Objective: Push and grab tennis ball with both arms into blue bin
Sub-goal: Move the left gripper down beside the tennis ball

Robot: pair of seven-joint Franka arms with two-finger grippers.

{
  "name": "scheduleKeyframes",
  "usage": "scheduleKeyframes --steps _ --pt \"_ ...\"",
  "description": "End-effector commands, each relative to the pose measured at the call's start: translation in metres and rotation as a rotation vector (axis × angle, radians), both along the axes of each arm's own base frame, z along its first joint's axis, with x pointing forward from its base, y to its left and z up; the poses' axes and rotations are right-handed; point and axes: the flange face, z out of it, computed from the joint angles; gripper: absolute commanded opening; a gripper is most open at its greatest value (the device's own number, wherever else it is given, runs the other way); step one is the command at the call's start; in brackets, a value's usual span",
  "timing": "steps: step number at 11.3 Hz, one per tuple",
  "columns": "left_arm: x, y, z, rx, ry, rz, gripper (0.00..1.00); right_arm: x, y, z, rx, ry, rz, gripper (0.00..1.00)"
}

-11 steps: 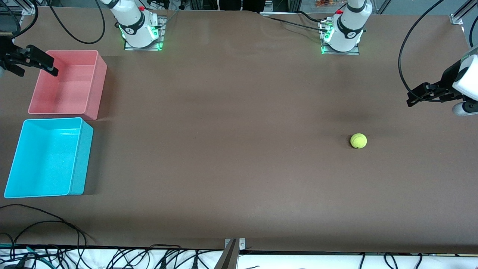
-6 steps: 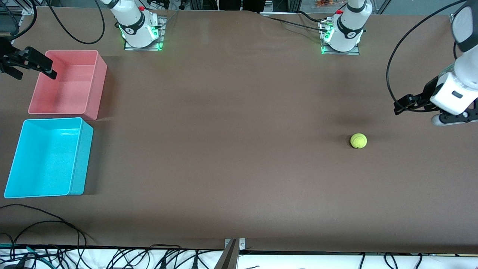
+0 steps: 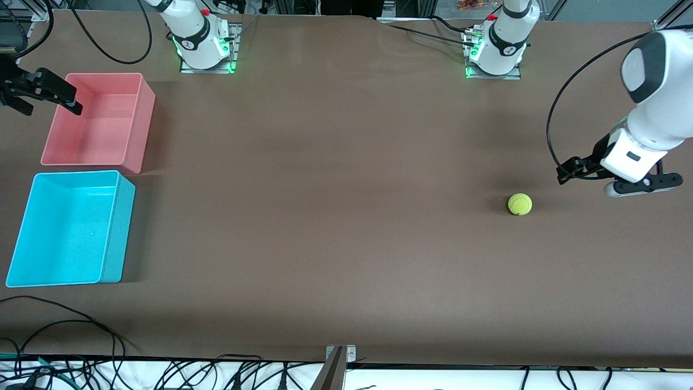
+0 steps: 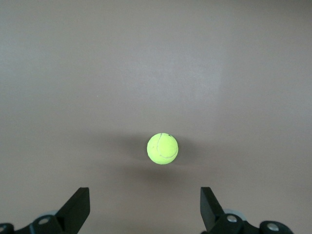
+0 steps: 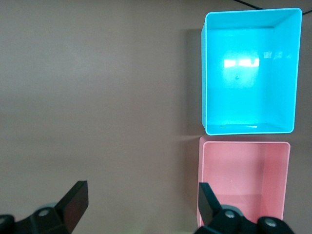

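Observation:
The yellow-green tennis ball lies on the brown table toward the left arm's end, far from the blue bin, which holds nothing. My left gripper hangs open over the table just off the ball, toward the left arm's end. In the left wrist view the ball sits ahead of the open gripper, not between its fingers. My right gripper waits open over the pink bin's outer edge. In the right wrist view that gripper is empty, with the blue bin ahead of it.
A pink bin stands beside the blue one, farther from the front camera, also seen in the right wrist view. Cables lie along the table's near edge. Brown tabletop stretches between ball and bins.
The left arm has swung in from the table's end and come down, bringing its open gripper close to the ball. The ball and bins have not moved; the right gripper barely shifted.

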Motion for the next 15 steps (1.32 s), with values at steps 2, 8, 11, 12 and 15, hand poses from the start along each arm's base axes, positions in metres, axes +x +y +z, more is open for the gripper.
scheduleKeyframes --steps 2,8,11,12,15 --pt "-0.007 0.002 -0.037 -0.007 -0.020 0.002 1.00 0.001 0.003 0.004 0.018 -0.010 -0.010 1.00" --pt "-0.008 0.003 -0.075 -0.006 -0.032 0.001 1.00 0.000 0.002 0.004 0.018 -0.007 -0.012 1.00" --pt "-0.013 0.008 -0.095 0.006 -0.032 -0.062 0.46 0.000 0.002 0.004 0.018 -0.007 -0.012 1.00" --pt "-0.013 0.009 -0.096 0.010 -0.025 -0.170 0.31 0.000 0.002 0.003 0.018 -0.004 -0.010 1.00" --pt "-0.019 0.021 -0.104 0.009 0.014 -0.545 0.00 0.000 0.002 0.003 0.016 -0.001 -0.010 1.00"
